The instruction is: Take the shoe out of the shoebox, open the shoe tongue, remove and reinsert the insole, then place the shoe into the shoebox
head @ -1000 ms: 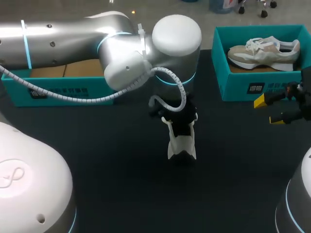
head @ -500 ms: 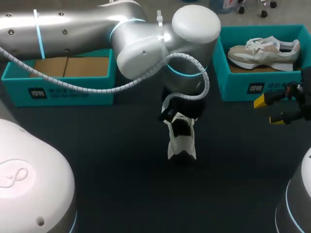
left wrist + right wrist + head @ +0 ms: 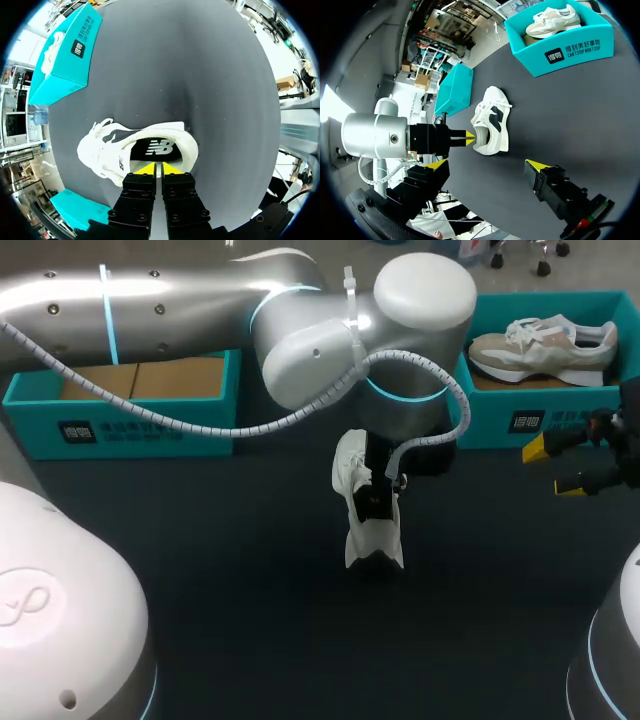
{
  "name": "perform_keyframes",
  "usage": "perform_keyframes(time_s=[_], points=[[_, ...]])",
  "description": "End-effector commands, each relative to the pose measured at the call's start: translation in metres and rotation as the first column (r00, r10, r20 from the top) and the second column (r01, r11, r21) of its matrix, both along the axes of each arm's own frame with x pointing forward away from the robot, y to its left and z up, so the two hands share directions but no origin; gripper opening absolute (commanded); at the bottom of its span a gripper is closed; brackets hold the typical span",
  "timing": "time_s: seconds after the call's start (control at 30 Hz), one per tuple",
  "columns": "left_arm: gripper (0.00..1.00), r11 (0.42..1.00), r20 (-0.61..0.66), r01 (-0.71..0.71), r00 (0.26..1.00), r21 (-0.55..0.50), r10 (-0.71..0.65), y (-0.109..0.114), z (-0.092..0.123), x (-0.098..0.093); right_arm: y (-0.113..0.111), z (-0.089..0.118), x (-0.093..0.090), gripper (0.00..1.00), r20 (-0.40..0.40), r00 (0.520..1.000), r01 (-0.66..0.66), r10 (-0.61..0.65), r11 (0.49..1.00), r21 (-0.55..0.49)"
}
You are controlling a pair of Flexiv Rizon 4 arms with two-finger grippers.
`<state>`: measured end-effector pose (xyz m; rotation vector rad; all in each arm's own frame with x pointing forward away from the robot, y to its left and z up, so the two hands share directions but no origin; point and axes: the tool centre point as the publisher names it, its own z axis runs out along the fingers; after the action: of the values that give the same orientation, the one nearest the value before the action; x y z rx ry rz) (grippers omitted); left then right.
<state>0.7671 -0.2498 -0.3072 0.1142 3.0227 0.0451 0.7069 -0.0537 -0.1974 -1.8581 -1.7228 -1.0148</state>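
White shoe [image 3: 372, 540] stands on the bench [image 3: 250, 590], already unboxed; your left gripper [image 3: 160, 169] has swung across to its heel, fingers pinched together, right gripper [image 3: 487, 164] spread wide: insole removal looks next.

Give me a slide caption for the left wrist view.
Closed left end effector at the heel of the white shoe on the table.

A white shoe [image 3: 375, 540] with dark side markings stands on its sole in the middle of the worktop [image 3: 250, 620], its insole [image 3: 159, 148] showing through the opening. An open teal shoebox [image 3: 120, 425] sits well to its left. A second shoebox [image 3: 505, 420] on the right holds a beige shoe [image 3: 545, 345].
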Motion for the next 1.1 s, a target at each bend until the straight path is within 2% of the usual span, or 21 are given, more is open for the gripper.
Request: perform_keyframes(time_s=[0.03, 0.3, 0.63, 0.77, 1.1], points=[[1.0, 0.999, -0.013, 0.022, 1.0, -0.045, -0.022, 0.013, 0.0, -0.01, 0.001, 0.0, -0.001, 1.0, -0.001, 1.0, 0.002, -0.002, 1.0, -0.003], [1.0, 0.997, -0.036, 0.078, 0.996, -0.03, -0.079, 0.005, 0.0, -0.032, 0.001, 0.0, -0.001, 1.0, -0.001, 1.0, 0.002, -0.002, 1.0, -0.003], [1.0, 0.997, -0.04, 0.033, 0.999, -0.073, -0.036, -0.017, -0.036, -0.055, 0.001, 0.0, -0.001, 1.0, -0.001, 1.0, 0.002, -0.002, 1.0, -0.003], [1.0, 0.998, -0.024, -0.018, 1.0, -0.063, 0.017, -0.014, -0.046, -0.055, 0.001, 0.0, -0.001, 1.0, -0.001, 1.0, 0.002, -0.002, 1.0, -0.003], [1.0, 0.994, 0.01, -0.092, 0.996, -0.057, 0.092, -0.004, -0.051, -0.051, 0.001, 0.0, -0.001, 1.0, -0.001, 1.0, 0.002, -0.002, 1.0, -0.003]])
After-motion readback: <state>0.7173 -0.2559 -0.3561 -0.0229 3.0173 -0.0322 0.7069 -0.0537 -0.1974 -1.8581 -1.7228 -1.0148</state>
